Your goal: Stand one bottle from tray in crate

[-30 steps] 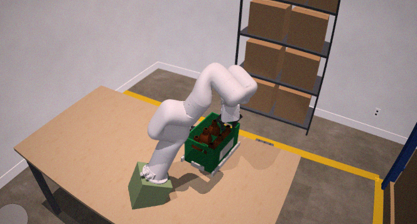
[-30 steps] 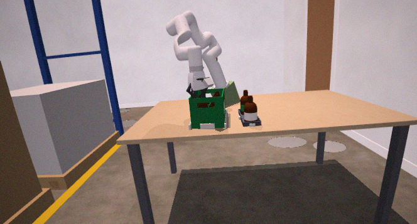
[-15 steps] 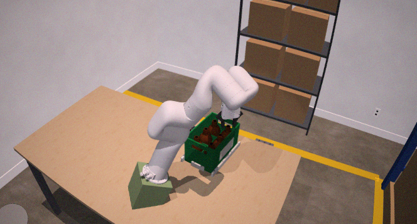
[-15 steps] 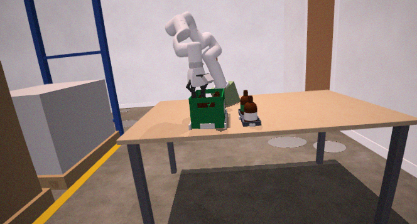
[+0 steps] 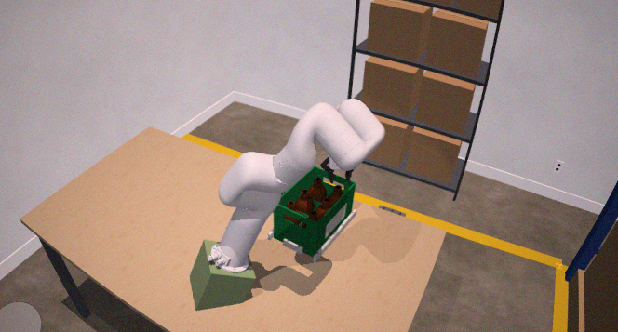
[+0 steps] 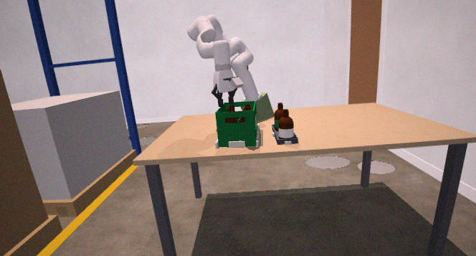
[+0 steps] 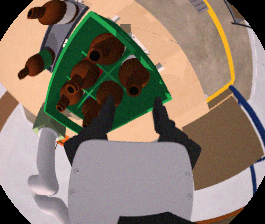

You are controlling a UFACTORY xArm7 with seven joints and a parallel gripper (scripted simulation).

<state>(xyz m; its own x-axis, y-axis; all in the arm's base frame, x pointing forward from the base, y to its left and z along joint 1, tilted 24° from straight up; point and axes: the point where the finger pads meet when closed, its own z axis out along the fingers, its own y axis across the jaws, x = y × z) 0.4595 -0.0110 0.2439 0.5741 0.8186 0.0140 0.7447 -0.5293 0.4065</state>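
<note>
Gripper (image 6: 224, 97) fingers stand partly spread with nothing between them, hanging just above the far corner of the green crate (image 6: 236, 131), over its rim rather than down inside a cell. In the wrist view all six cells seem to hold a brown bottle (image 7: 133, 75), each upright with its neck pointing at the camera, so the bottle nearest the fingers lies straight below and slightly ahead of them. Two more bottles (image 6: 285, 126) stand upright on the small dark tray (image 6: 287, 141), just beside the crate on the side away from the gripper. Crate and tray both sit level on the wooden surface (image 6: 358, 124). By my reading, only a straight upward retreat remains.
</note>
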